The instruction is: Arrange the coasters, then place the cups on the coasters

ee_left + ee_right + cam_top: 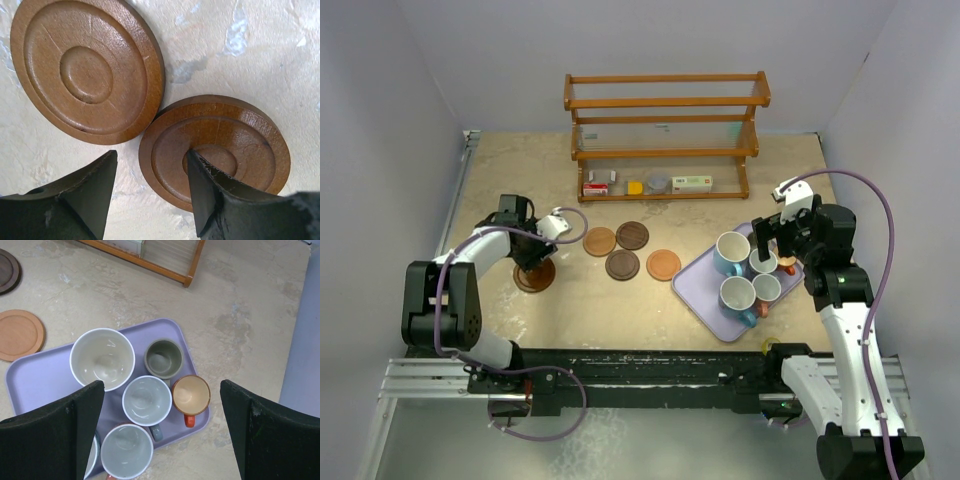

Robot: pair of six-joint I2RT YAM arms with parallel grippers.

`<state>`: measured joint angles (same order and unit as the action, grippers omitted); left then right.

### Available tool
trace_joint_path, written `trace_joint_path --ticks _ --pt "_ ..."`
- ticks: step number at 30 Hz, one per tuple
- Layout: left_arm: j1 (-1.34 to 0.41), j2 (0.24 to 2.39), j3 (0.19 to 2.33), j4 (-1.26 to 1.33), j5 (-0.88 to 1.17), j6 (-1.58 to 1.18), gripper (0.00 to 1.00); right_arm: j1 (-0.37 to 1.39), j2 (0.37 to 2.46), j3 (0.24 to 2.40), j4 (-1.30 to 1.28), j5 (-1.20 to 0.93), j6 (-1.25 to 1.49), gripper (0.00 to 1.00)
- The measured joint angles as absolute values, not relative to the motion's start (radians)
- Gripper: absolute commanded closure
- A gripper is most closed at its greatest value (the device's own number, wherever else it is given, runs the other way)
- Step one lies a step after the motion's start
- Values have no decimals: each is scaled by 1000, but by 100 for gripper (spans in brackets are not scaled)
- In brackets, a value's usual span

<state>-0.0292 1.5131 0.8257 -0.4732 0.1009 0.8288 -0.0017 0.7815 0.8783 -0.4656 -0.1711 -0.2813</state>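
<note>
While left hand is hovering part-open, finger over grooved coaster, nothing clamped: advising slow slide clear of touching second coaster. Right hand hanging wide apart.

The top camera sits high behind both arm bases, looking down over the whole table, far from the left claw and the right claw. The left wrist camera faces straight down, very close: two grooved coasters fill the view ahead of and under its fingers. The right wrist camera looks down from higher, the tray of cups beneath the claw. That tray, and the orange-brown coaster left of the claw, also show from above.
</note>
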Motion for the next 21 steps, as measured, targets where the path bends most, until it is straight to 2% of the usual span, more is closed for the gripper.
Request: trace_joint_path --ticks 15,21 --pt "-29 1524 830 -429 127 803 44 -2 781 878 -466 -173 -281 0" --pt "-29 1503 850 -491 132 808 38 -2 781 878 -466 -173 -281 0"
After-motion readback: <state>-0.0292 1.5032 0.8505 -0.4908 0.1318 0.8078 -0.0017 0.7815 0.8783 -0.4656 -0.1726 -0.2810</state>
